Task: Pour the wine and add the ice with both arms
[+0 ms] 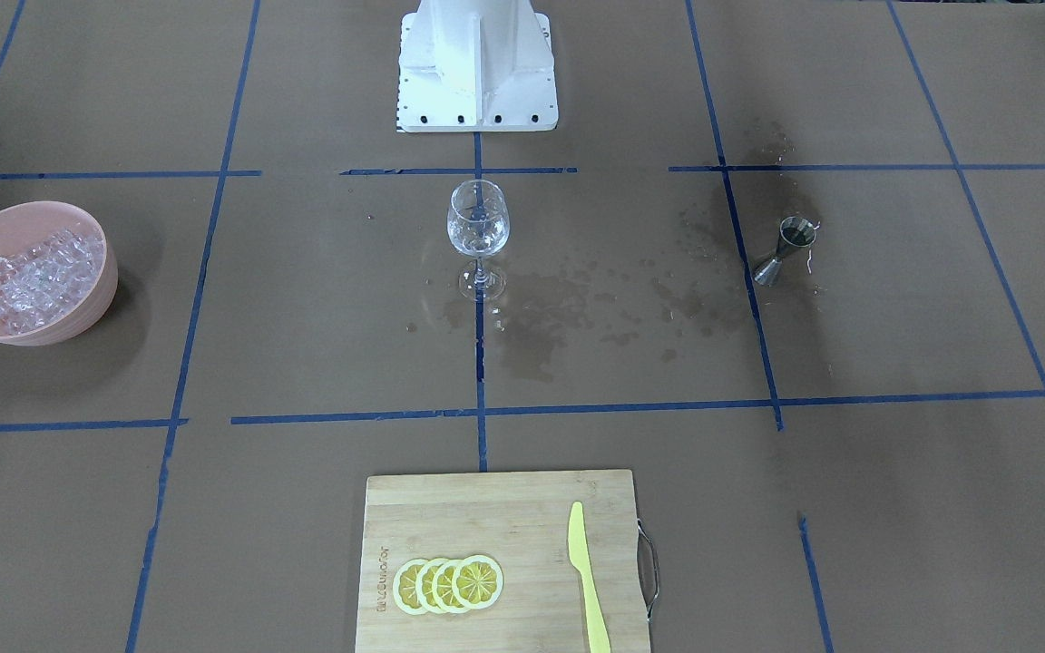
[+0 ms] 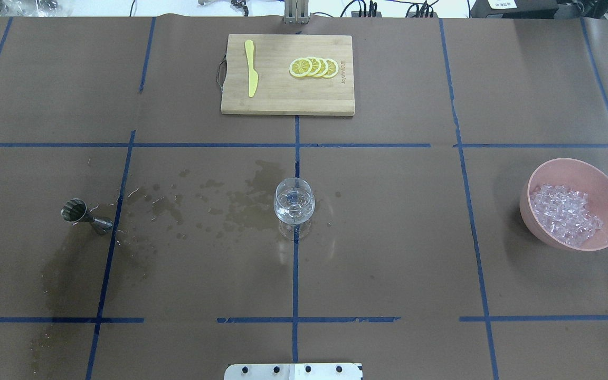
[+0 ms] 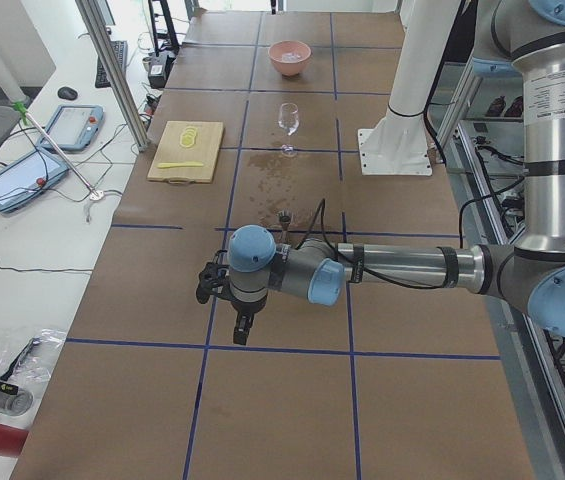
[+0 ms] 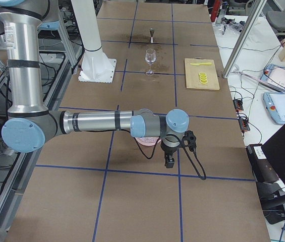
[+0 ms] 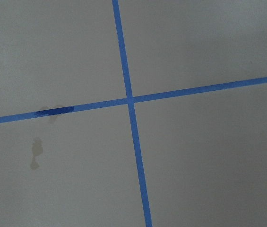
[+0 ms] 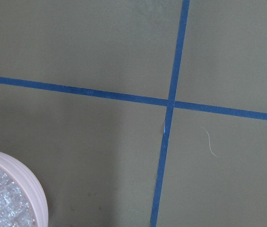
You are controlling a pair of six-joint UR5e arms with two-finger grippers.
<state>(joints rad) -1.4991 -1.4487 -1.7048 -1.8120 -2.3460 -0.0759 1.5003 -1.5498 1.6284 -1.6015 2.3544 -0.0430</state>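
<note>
Left end effector [image 3: 243,326] and right end effector [image 4: 169,161] are empty, but whether they are open or closed cannot be told; ice [image 2: 565,215] is heaped in pink bowl [image 2: 533,224], and jigger [image 2: 86,216] on wet-stained desk [image 2: 388,237] could be toppled by off-centre grasp.

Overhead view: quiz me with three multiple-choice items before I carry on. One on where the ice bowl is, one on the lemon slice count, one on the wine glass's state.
1. Where is the pink bowl of ice?
A) on the robot's right side
B) on the robot's left side
C) dead centre

2. How many lemon slices lie on the cutting board?
A) two
B) four
C) six

3. How is the wine glass standing?
A) on its side
B) upside down
C) upright

Answers:
1 A: the bowl sits near the overhead view's right edge, which is the robot's right.
2 B: four overlapping slices lie in a row.
3 C: its foot is down and its mouth is up.
</note>
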